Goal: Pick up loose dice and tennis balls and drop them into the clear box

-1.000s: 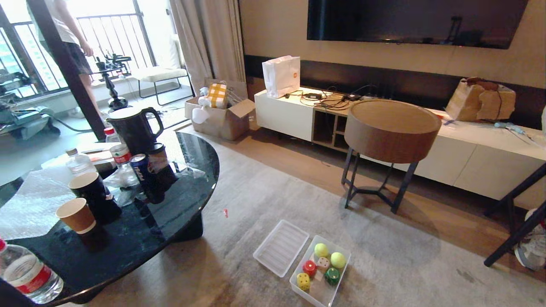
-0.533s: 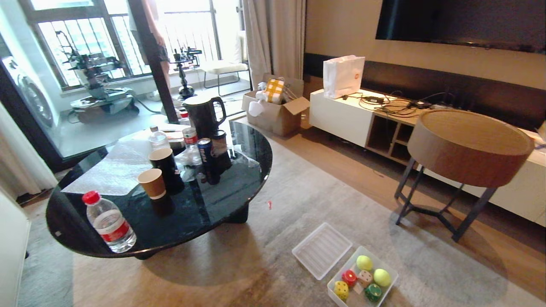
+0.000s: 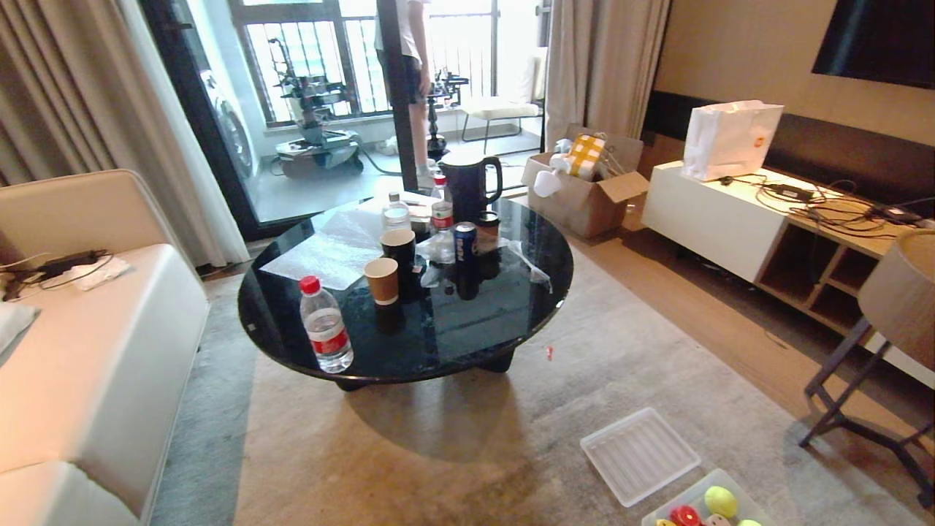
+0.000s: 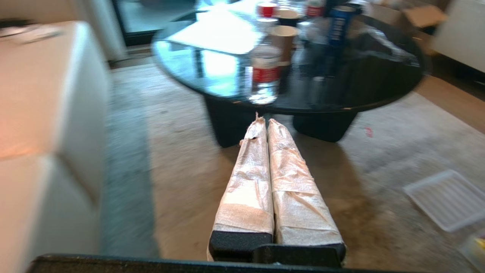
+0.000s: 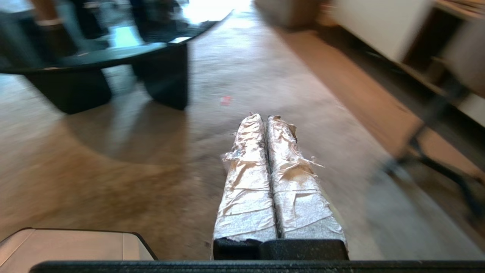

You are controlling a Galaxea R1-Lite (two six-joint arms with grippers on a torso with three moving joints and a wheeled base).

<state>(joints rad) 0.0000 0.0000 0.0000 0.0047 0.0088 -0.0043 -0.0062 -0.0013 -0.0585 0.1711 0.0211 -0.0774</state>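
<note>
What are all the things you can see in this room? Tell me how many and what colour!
Table: one, black, round, mid-room.
Water bottles: three, clear, two with red caps, one at table's near edge.
Paper cup: one, brown, on table.
Kettle: one, black, table's far side.
Can: one, blue, on table.
Lid: one, clear, ribbed, on rug.
Clear box: one, beside lid, at the picture's bottom edge.
Tennis ball: one showing fully, yellow-green, in box.
Sofa: one, cream, left.
Bag: one, white, on cabinet.
Person: one, by window.
Left gripper: shut, taped white.
Right gripper: shut, taped white.
</note>
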